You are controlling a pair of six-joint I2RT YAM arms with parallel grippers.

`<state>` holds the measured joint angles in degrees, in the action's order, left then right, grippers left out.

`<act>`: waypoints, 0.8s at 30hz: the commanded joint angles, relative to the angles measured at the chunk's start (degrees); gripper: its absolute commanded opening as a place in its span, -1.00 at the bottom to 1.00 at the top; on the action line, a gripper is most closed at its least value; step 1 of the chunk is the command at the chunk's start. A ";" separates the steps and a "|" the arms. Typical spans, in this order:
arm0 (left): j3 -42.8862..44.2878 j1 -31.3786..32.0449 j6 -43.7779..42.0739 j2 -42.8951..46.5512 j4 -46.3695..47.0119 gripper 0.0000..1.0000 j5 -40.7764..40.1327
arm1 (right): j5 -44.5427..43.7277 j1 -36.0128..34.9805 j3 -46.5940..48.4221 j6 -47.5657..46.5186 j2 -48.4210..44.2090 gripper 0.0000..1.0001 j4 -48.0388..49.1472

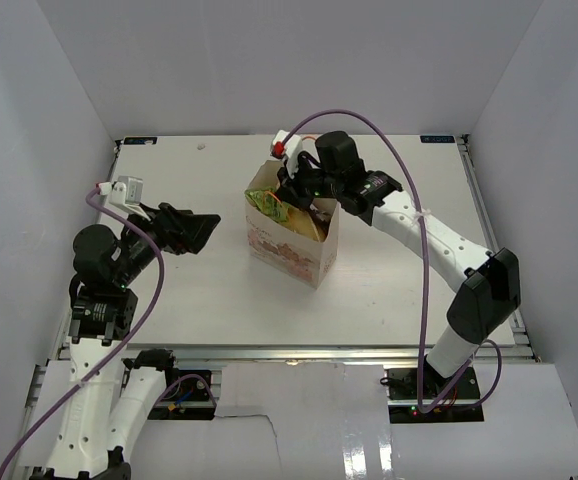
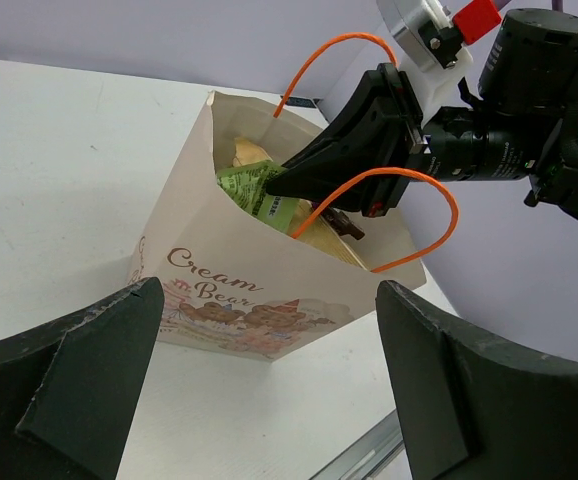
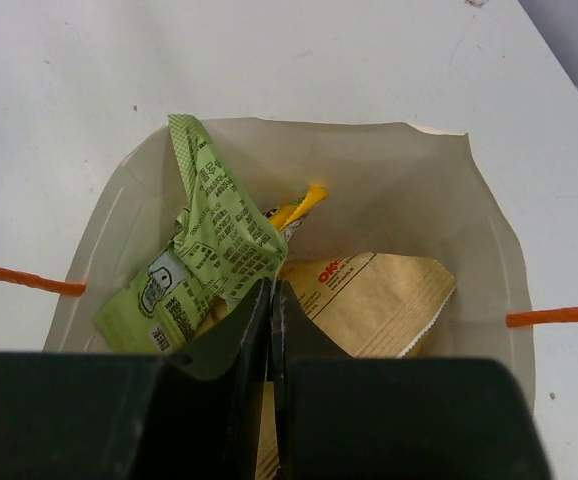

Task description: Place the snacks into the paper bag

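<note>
Now right gripper [image 3: 271, 292] pinched shut on green packet [image 3: 209, 235] inside paper bag [image 3: 399, 170]; left gripper [image 2: 269, 300] wide open.

Snacks [image 3: 209, 250] inside paper bag [image 1: 299, 255], mid-table [image 1: 229, 310].

1. The left arm [image 1: 97, 262] is folded close above its base, with its wrist turned forward and to the right.
2. The left gripper [image 1: 207, 232] hangs in the air with its fingers [image 2: 89, 350] spread wide.
3. The right arm [image 1: 439, 240] rises from its base, bends at the elbow and stretches away to the left.
4. The right gripper [image 3: 271, 290] tilts downward, its fingers pressed together on the corner of a green packet [image 3: 209, 230].
</note>
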<state>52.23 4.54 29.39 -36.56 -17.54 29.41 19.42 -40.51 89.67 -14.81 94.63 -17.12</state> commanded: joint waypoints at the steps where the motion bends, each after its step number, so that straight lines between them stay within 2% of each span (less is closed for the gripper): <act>1: -0.72 0.12 0.14 -0.01 0.75 0.96 0.82 | -0.17 -0.36 -0.20 -1.45 0.90 -0.85 -2.74; 9: -1.60 0.12 0.76 -0.10 1.72 0.96 1.44 | -1.40 -0.62 0.16 -4.35 1.87 -0.85 -4.84; 15: -2.31 0.12 0.94 -0.18 1.98 0.96 1.79 | 2.01 -0.88 1.21 -6.11 2.23 -0.82 -6.95; 21: -1.78 0.12 0.50 -0.18 2.07 0.96 1.97 | 5.63 -0.71 6.03 -7.16 1.53 -0.43 -9.33; 24: -1.08 0.12 0.06 -0.09 1.72 0.96 1.62 | 5.63 -0.10 11.30 -7.34 0.39 -0.08 -9.51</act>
<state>50.04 4.54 30.00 -37.04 -16.67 30.68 23.09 -40.99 94.43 -20.93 97.12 -27.03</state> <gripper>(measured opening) 0.976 0.420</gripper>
